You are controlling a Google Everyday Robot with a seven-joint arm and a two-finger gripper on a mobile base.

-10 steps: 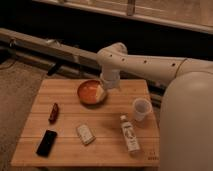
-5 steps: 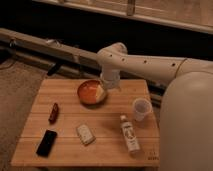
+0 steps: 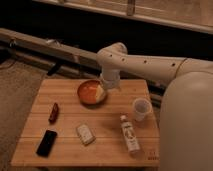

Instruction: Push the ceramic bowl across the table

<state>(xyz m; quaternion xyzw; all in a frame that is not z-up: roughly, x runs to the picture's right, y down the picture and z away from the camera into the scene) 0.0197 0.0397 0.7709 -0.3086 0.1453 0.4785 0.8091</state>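
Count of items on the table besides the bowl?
5: cup right, bottle front right, packet front centre, phone front left, red item left. None looks hidden. The gripper is well above the table.

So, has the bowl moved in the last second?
No. The ceramic bowl sits equally close to the table's far edge, gripper well above the table.

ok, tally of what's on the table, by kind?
ceramic bowl: 1
white cup: 1
bottle, lying down: 1
flat black item: 1
small dark red item: 1
pale packet: 1
Total on the table: 6
The gripper is well above the table.
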